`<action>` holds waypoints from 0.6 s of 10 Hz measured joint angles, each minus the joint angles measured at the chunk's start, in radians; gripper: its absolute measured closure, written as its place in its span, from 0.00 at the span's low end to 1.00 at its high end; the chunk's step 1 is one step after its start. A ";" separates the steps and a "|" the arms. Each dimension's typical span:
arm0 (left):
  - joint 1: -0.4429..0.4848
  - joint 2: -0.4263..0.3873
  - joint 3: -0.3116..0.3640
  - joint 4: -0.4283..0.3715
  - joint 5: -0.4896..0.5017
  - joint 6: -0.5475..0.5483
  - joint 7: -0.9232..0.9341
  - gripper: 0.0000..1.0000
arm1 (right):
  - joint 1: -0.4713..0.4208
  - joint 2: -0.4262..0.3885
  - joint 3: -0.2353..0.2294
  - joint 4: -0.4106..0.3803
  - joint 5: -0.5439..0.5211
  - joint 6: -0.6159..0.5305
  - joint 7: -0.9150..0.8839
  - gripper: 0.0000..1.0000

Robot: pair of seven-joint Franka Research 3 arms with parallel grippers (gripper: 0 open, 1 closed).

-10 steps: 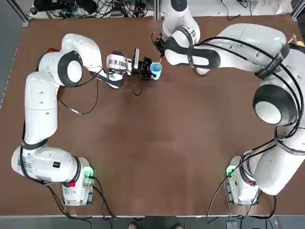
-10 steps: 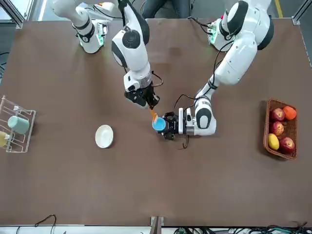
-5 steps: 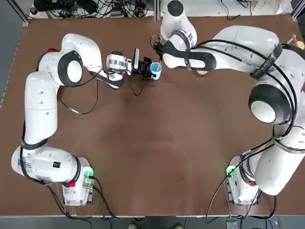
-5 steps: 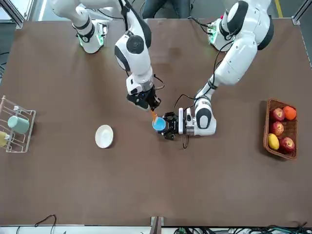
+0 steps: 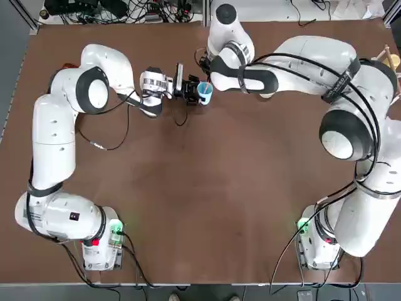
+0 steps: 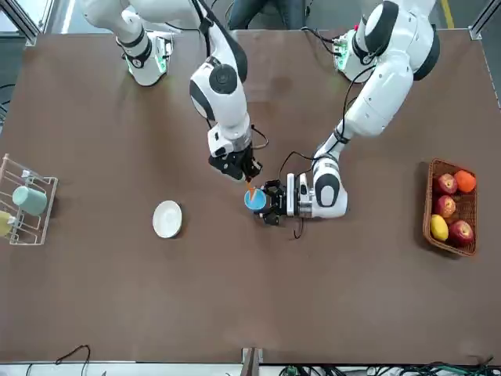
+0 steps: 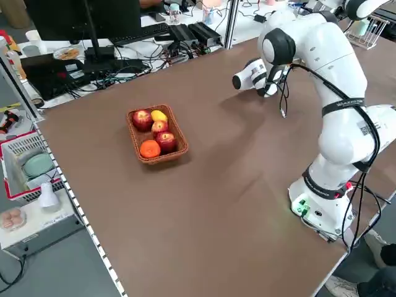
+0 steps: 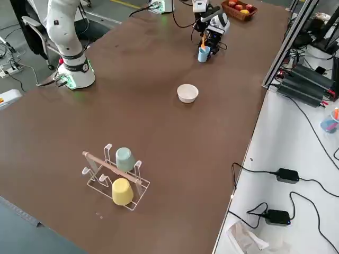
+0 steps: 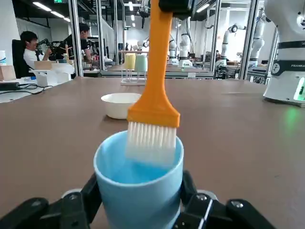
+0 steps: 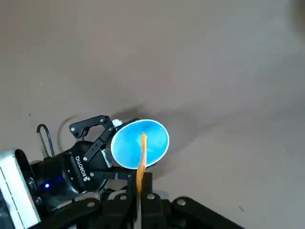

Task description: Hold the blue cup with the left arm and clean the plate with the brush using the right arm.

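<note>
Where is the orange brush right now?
The orange brush hangs upright from the right gripper, bristles dipped into the blue cup. The left gripper grips that cup near the table's middle, far side in the top view.

Plate (image 5: pixel 268 94) mostly under right arm (image 5: pixel 301 56)

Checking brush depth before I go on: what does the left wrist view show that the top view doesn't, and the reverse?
Only the left wrist view shows the brush with its white bristles dipped inside the blue cup, and the plate behind. Only the top view shows both arms whole, the right gripper directly over the cup. Both show the left gripper shut on the cup.
</note>
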 joint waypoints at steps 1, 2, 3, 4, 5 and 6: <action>0.000 0.000 0.000 -0.001 0.000 0.000 0.000 0.32 | 0.001 0.014 0.000 0.012 0.000 0.001 0.001 0.96; 0.000 0.000 0.000 -0.002 0.000 0.000 0.000 0.32 | 0.002 0.026 -0.001 0.022 -0.001 0.001 0.001 0.96; 0.000 0.000 0.000 -0.002 0.000 0.000 0.000 0.32 | 0.002 0.038 -0.001 0.029 -0.004 0.001 0.002 0.96; 0.000 0.000 0.000 -0.002 0.000 0.000 0.000 0.32 | 0.002 0.050 -0.002 0.036 -0.009 0.003 0.005 0.96; 0.000 0.000 0.000 -0.002 0.000 0.000 0.000 0.32 | 0.003 0.057 -0.002 0.039 -0.019 0.008 0.014 0.96; 0.000 0.000 0.000 -0.002 0.000 0.000 0.000 0.32 | 0.004 0.062 -0.002 0.043 -0.027 0.011 0.022 0.96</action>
